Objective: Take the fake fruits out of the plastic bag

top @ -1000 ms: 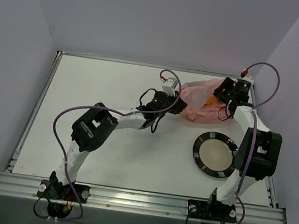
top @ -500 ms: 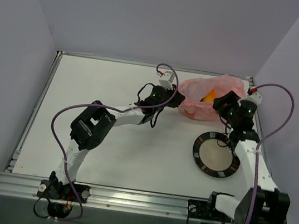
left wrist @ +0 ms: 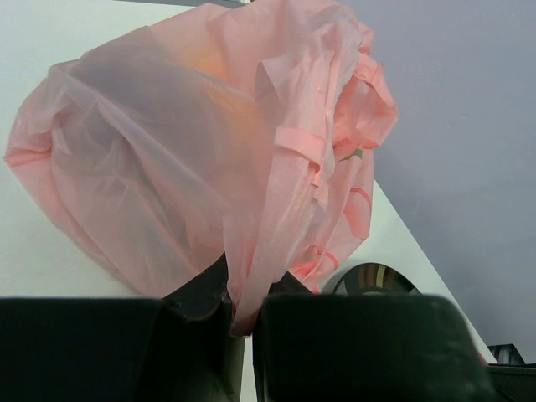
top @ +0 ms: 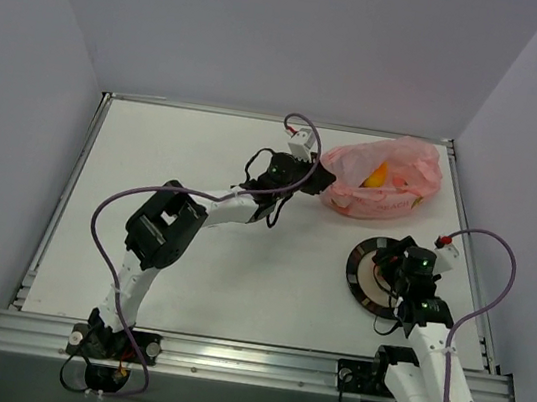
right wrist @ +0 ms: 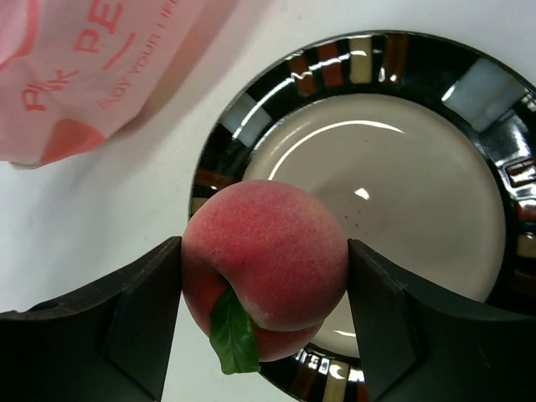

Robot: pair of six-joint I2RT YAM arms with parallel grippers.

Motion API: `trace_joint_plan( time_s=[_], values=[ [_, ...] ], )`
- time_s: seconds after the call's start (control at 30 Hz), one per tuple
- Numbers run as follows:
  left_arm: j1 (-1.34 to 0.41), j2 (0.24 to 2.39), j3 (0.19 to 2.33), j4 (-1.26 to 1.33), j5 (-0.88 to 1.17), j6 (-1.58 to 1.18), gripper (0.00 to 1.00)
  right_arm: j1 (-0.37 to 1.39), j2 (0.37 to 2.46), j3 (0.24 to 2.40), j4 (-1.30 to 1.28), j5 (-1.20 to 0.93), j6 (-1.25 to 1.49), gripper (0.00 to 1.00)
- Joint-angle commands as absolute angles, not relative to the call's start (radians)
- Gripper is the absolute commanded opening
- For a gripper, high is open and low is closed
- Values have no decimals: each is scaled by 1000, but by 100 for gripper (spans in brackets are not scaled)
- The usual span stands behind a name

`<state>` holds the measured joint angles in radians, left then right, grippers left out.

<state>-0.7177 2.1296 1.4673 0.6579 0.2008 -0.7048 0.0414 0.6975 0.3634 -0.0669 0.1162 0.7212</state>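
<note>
The pink plastic bag (top: 383,178) lies at the back right of the table, with a yellow-orange fruit (top: 376,177) showing through its open mouth. My left gripper (top: 320,180) is shut on the bag's left edge; in the left wrist view a fold of the plastic bag (left wrist: 209,159) is pinched between the jaws of the left gripper (left wrist: 241,322). My right gripper (right wrist: 264,268) is shut on a pink peach (right wrist: 266,255) with a green leaf, held over the near-left rim of the plate (right wrist: 494,100). Seen from above, the right gripper (top: 387,269) hangs over the plate (top: 363,281).
The black-rimmed plate with a cream centre stands on the white table in front of the bag. A corner of the bag (right wrist: 75,75) with printed letters lies left of the plate. Grey walls close in the table at the back and sides.
My right arm has pulled back from the bag's mouth toward me and now holds the peach over the plate. The bag has opened wider and the left gripper has stayed on its edge.
</note>
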Motion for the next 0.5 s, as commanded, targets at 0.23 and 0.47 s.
trace_joint_plan(
  time_s=[0.23,0.47],
  values=[
    [-707,2037,1457,750,328,-653,2,109,764,371,-97,229,808,68],
    [-700,2037,1414,801,382,-661,2,121,742,403,-121,250,793,87]
  ],
)
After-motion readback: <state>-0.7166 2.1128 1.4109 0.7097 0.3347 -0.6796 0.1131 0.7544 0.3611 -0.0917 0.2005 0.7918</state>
